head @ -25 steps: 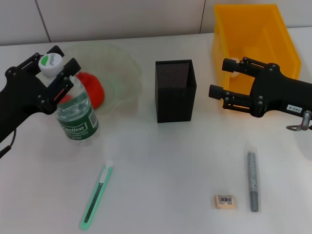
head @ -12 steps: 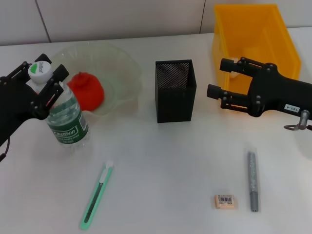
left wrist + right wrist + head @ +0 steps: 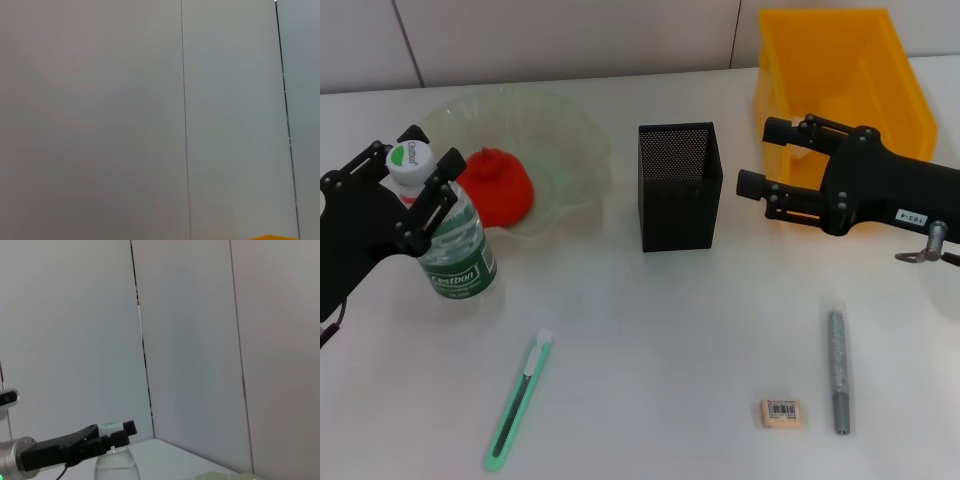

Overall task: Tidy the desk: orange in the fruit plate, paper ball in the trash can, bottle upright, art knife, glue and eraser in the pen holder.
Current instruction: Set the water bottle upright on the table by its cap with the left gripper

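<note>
The clear water bottle [image 3: 453, 240] with a white-green cap stands nearly upright on the table beside the fruit plate [image 3: 575, 150]. My left gripper [image 3: 413, 175] is shut on the bottle's neck; both also show far off in the right wrist view, the bottle [image 3: 114, 465] under the gripper [image 3: 111, 435]. The orange [image 3: 500, 188] lies in the plate. My right gripper [image 3: 758, 156] hovers open and empty between the black mesh pen holder [image 3: 680, 185] and the yellow trash can [image 3: 840, 70]. A pale bit of the paper ball [image 3: 802, 141] shows in the can behind it. The green art knife [image 3: 518, 400], eraser [image 3: 780, 412] and grey glue stick [image 3: 838, 370] lie on the table.
The art knife lies at the front left, and the eraser and glue stick side by side at the front right. The left wrist view shows only a wall and a sliver of the yellow can [image 3: 272, 237].
My left gripper carried the bottle down and to the left, away from the plate's front, then set it more upright. The right gripper drifted slightly left toward the pen holder.
</note>
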